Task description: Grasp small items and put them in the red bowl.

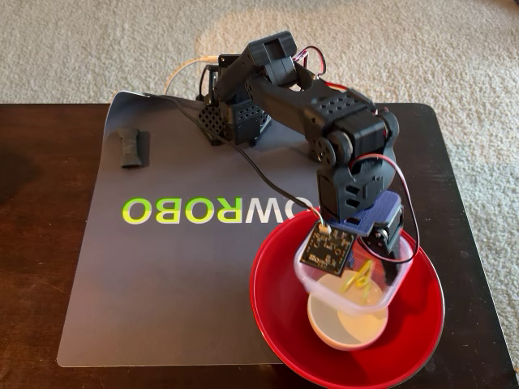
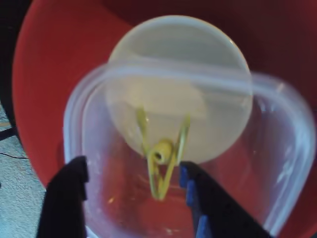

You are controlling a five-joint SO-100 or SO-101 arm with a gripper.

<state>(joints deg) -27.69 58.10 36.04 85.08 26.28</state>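
Dark wooden counter (image 1: 49,267), standing on pale carpet and covered in part by a grey mat (image 1: 162,300) printed with green-and-white lettering, carried the whole scene. Nearest the fixed camera lay the red bowl (image 1: 280,340), at the mat's right front corner. Inside it sat the small white bowl (image 1: 345,328), and resting over that, tilted, the clear square tub (image 1: 381,296), so that the three were nested. The yellow wire clip (image 2: 161,158) lay inside the tub, seen through its wall against the white bowl behind.

The pincer (image 2: 133,183) hung directly over the tub, its two fingers spread apart with the clip between them in the wrist view; the black finger (image 2: 67,198) stood to the left and the blue-edged finger (image 2: 198,203) to the right. Neither finger appeared to touch the clip, so the pincer was judged empty. The clip's long axis ran roughly up and down in the wrist view, that is, across the line between the fingers rather than along it, with its looped end in the middle.

Judged from this arrangement, the clip, tub and white bowl were already delivered. The relation governing the coming move was therefore the remaining item: the short black curved piece (image 1: 134,147), which lay well apart at the mat's far left in the fixed view, its long axis pointing near-to-far. From the pincer it lay far to the left and beyond, past the lettering and level with the arm's base (image 1: 231,117). A wedge-shaped holder could not be made out.
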